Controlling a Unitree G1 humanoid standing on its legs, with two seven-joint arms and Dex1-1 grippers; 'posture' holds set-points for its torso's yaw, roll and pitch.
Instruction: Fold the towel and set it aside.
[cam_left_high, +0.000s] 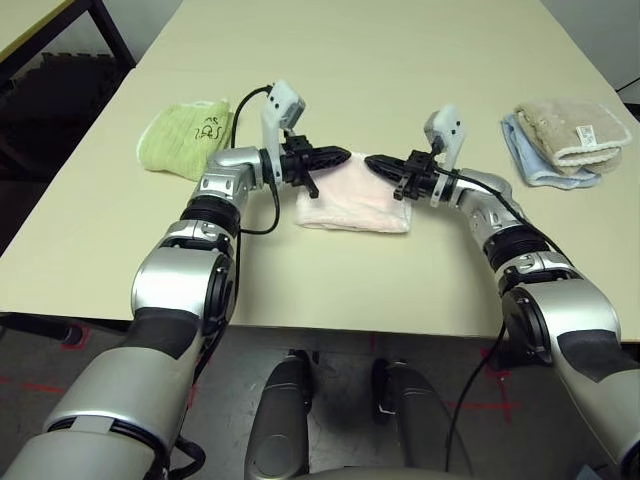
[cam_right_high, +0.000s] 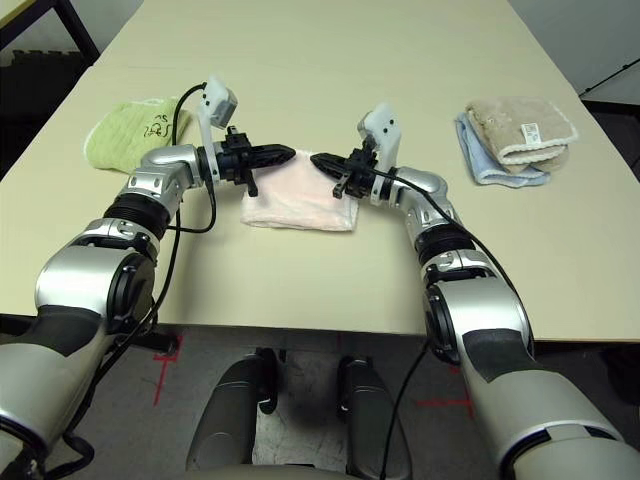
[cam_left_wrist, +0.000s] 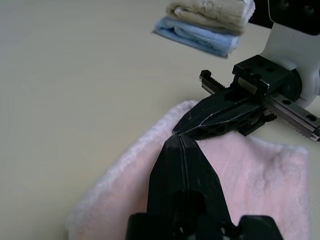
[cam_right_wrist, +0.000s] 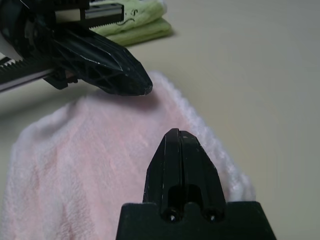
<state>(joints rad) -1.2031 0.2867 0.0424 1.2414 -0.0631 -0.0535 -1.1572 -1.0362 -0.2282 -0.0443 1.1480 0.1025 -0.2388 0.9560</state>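
The towel (cam_left_high: 355, 205) is pale pink and lies folded into a small rectangle at the middle of the table (cam_left_high: 400, 60). Both arms reach in from the sides and their black tips nearly meet over the towel's far edge. My left gripper (cam_left_high: 345, 157) is shut, its fingers pressed together with nothing between them. My right gripper (cam_left_high: 373, 162) faces it, also shut and holding nothing. In the left wrist view the towel (cam_left_wrist: 260, 170) spreads beneath my shut left gripper (cam_left_wrist: 179, 139). In the right wrist view my right gripper (cam_right_wrist: 175, 134) hovers just above the towel (cam_right_wrist: 95, 150).
A lime-green folded towel (cam_left_high: 185, 140) with black writing lies at the far left. A beige towel stacked on a light-blue one (cam_left_high: 565, 140) sits at the far right. The table's front edge runs just before my body, and a dark table frame (cam_left_high: 90, 30) stands off to the left.
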